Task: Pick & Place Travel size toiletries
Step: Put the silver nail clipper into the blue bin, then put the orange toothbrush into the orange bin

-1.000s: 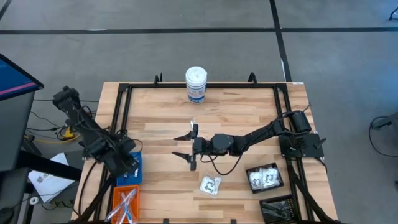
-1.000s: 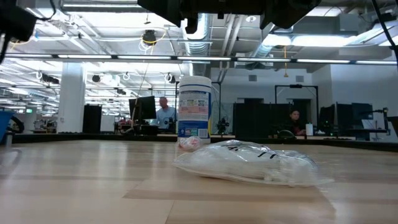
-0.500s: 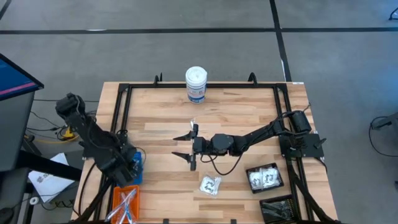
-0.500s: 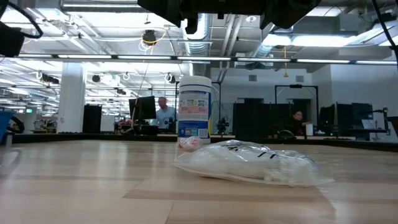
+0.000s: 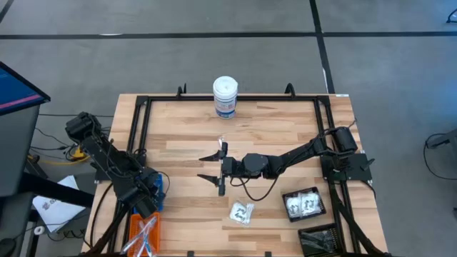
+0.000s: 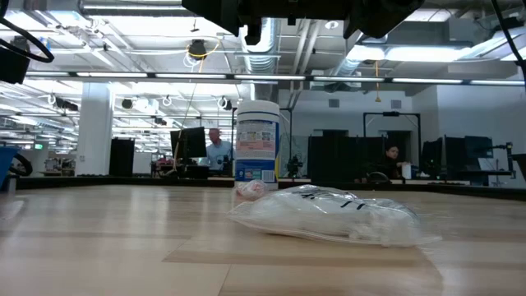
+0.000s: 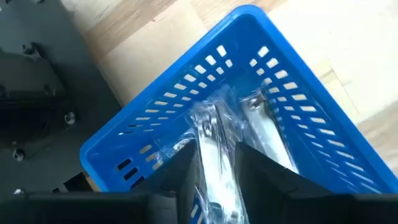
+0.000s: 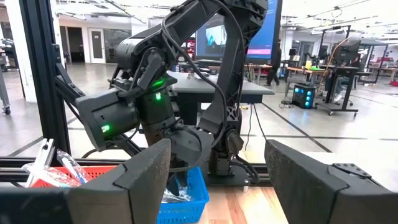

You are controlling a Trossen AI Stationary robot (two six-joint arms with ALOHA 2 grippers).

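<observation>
My left gripper (image 5: 148,195) hangs over the blue bin (image 7: 124,149) at the table's near left. It is opening over a silver-blue tube (image 7: 211,146); another tube (image 7: 264,127) lies in the bin. My right gripper (image 5: 212,167) is open and empty above the table's middle, its fingers (image 8: 124,180) wide apart. A clear crinkly packet (image 5: 241,212) with white contents lies flat on the wood nearer the front edge and also shows in the low view (image 6: 329,215). My left gripper has the silver-blue tube beneath its two fingers (image 7: 183,177), not in their grip. The tube lies inside the blue bin.
A tall white canister (image 5: 225,96) stands at the far middle, with a small pale item (image 6: 249,189) near it. An orange bin (image 5: 143,232) holds sticks at the near left. Two black bins (image 5: 303,203) (image 5: 318,239) sit at the near right. People sit beyond the table.
My left arm has swung toward the table's near edge, carrying its gripper along over the blue bin. My right arm and the packet have kept still.
</observation>
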